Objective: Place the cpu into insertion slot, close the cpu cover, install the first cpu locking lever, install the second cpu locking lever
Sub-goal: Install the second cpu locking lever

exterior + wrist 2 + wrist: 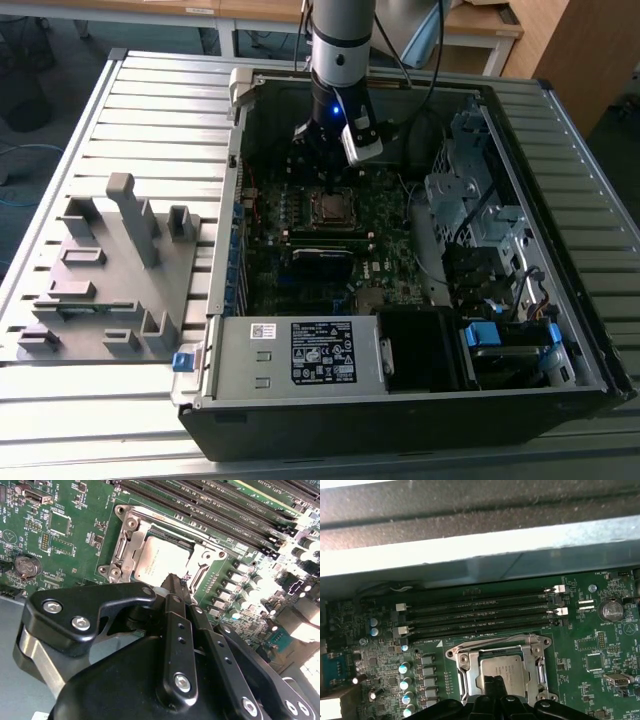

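Note:
The cpu lies flat in the insertion slot on the green board, its silver-grey top showing through the window of the cpu cover. The cover appears to lie down around the chip. In the first wrist view the cpu sits inside the cover frame. My gripper has its black fingers drawn together to a narrow tip, which rests at one edge of the chip with nothing held. The exterior view has the gripper directly above the socket inside the open computer case.
Long black memory slots run beside the socket. A coin battery and a row of capacitors flank it. The case wall stands close behind. A power supply, drive cage and grey fixture surround the board.

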Robot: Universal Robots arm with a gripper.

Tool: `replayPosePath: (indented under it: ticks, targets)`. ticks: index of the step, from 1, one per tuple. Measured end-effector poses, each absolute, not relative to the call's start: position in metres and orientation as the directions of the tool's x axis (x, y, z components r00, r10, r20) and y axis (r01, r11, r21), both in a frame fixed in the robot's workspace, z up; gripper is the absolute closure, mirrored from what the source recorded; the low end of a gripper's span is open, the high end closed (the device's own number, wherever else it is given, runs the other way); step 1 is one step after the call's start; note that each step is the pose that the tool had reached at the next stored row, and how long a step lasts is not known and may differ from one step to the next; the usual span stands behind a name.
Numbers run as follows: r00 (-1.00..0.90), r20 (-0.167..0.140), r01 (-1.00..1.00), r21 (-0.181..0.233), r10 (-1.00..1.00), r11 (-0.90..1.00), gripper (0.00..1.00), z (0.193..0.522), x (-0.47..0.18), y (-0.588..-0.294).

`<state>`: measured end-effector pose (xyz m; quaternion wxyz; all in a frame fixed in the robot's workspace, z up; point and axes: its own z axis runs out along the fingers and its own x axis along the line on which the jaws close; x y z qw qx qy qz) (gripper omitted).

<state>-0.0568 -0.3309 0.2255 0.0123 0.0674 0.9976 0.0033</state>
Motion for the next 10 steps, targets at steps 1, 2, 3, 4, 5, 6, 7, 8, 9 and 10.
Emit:
replayPosePath:
  ticks: [1,2,3,4,5,6,7,8,9,10]
  targets:
    - [-0.991,-0.024,0.134,0.008,0.134,0.991,0.9,0.2255,-0.0567,-0.3309]
    - [-0.991,-0.024,0.134,0.008,0.134,0.991,0.9,0.2255,-0.0568,-0.3309]
    - [-0.991,-0.024,0.134,0.008,0.134,0.991,0.9,0.2255,-0.0568,-0.3309]
    - [-0.991,-0.024,0.134,0.008,0.134,0.991,0.9,0.2255,-0.0567,-0.3309]
    - [-0.991,-0.024,0.134,0.008,0.134,0.991,0.9,0.2255,-0.0567,-0.3309]
    - [-0.991,-0.024,0.134,0.008,0.134,0.991,0.9,0.2255,-0.0568,-0.3309]
    - [-0.991,-0.024,0.134,0.008,0.134,0.991,0.9,0.2255,-0.0567,-0.3309]
    - [-0.991,-0.024,0.134,0.008,0.134,0.991,0.9,0.2256,-0.0567,-0.3309]
    - [-0.991,-0.024,0.134,0.008,0.134,0.991,0.9,0.2259,-0.0568,-0.3309]
    - [-0.991,-0.024,0.134,0.008,0.134,0.991,0.9,0.2264,-0.0568,-0.331]
